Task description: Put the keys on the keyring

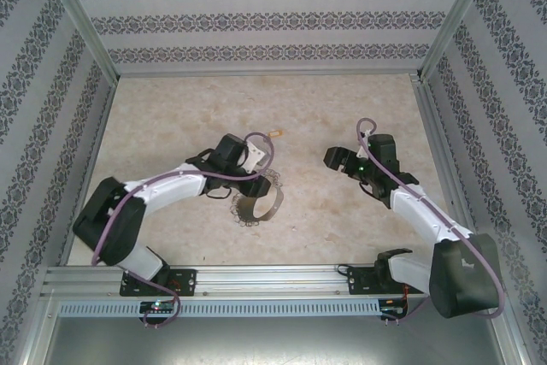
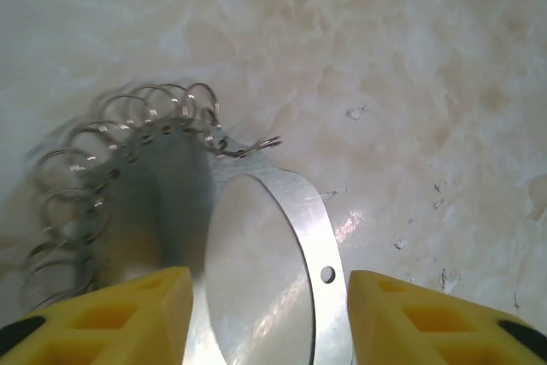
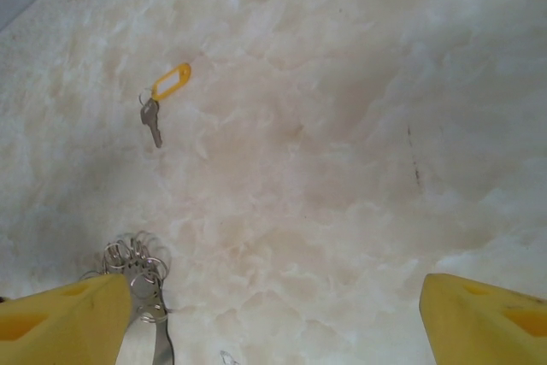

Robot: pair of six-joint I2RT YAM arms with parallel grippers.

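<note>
Left gripper point(image 2: 269, 322) hangs half open, its two yellow fingertips point(image 2: 102, 318) spread to either side of the one keyring point(image 2: 312, 220), and I cannot tell whether either tip touches the metal. That keyring is a flat silvery plate with a large oval cut-out. It lies flat on the table point(image 1: 171, 108), with a small hole in the metal and many small wire loops point(image 2: 77, 203) fringing its far-left rim.

From above, the plate sits just in front of the left gripper, nearer the arm bases. One key point(image 3: 152, 121) lies flat on the table beyond it, apart from the ring and touching neither gripper. It is a small grey key hooked to a single yellow tag point(image 3: 171, 83).

Over on the other side, the right gripper point(image 3: 273, 322) is open too, its two yellow tips far apart above bare table. It is level with the left gripper and aimed towards the key and ring, and holds nothing.

The table is pale and marbled. Patterned walls point(image 1: 256, 23) close it in on three sides, and one metal rail point(image 1: 256, 278) runs along the near edge where both arms are bolted.
</note>
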